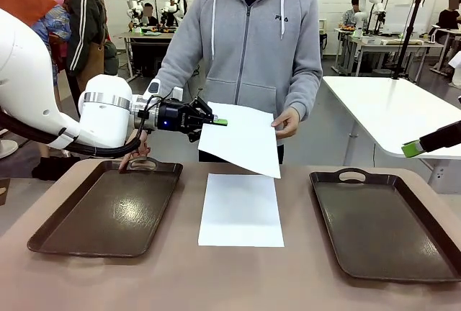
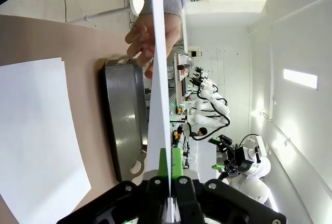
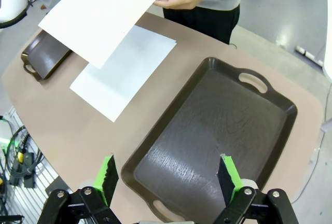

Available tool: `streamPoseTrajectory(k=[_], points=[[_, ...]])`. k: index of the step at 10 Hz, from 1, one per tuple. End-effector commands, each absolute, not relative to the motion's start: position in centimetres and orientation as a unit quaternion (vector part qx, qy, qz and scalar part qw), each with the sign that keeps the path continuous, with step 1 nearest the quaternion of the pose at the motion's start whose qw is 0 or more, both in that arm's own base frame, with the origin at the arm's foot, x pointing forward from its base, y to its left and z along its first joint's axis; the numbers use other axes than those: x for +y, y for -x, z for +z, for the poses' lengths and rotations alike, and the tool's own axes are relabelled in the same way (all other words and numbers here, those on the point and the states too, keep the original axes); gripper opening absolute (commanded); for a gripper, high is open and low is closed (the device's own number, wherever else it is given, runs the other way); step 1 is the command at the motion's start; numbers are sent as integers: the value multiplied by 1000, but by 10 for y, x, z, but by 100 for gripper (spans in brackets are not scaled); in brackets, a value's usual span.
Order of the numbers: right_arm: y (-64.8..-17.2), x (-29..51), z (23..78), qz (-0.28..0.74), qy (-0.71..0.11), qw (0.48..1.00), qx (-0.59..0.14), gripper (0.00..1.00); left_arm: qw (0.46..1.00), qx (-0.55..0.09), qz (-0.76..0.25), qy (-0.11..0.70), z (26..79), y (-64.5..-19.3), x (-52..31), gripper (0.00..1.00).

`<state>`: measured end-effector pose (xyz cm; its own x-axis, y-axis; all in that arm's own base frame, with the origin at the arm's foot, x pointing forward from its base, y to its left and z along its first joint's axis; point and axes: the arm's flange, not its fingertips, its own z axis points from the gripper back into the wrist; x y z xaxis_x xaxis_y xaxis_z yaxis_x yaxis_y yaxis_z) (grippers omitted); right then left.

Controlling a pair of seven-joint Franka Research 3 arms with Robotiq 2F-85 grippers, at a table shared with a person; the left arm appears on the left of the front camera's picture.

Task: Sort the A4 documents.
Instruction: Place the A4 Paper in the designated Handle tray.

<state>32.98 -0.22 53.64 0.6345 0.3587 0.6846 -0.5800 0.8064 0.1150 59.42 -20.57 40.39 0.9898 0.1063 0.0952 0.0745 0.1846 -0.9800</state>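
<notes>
One A4 document (image 1: 241, 140) hangs tilted in the air over the table's middle. My left gripper (image 1: 220, 121) is shut on its left edge, while a person's hand (image 1: 288, 122) holds its right edge. The left wrist view shows this sheet (image 2: 158, 79) edge-on, pinched between my left gripper's (image 2: 170, 164) green pads. More white A4 documents (image 1: 241, 210) lie flat on the table between the trays. My right gripper (image 3: 168, 177) stands open with nothing in it, hovering over the right tray (image 3: 218, 125); its green fingertip (image 1: 413, 148) shows at the right edge of the front view.
Two dark brown handled trays lie on the table: the left tray (image 1: 108, 214) and the right tray (image 1: 382, 224), both with nothing in them. The person stands at the far side, the other hand (image 1: 133, 158) resting at the left tray's handle.
</notes>
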Motion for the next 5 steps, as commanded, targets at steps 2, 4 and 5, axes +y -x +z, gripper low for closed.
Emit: streamPoseTrajectory(k=[2,4,5], points=[[-331,-2,534,267,-173,887,-335,100,795,-48,-57,602,413,-594,-210,1],[-331,-2,534,267,-173,887,-335,100,810,-34,-118,573,434,-593,-196,1],[-331,-2,534,267,-173,887,-335,100,810,-36,-136,570,447,-591,-176,1]])
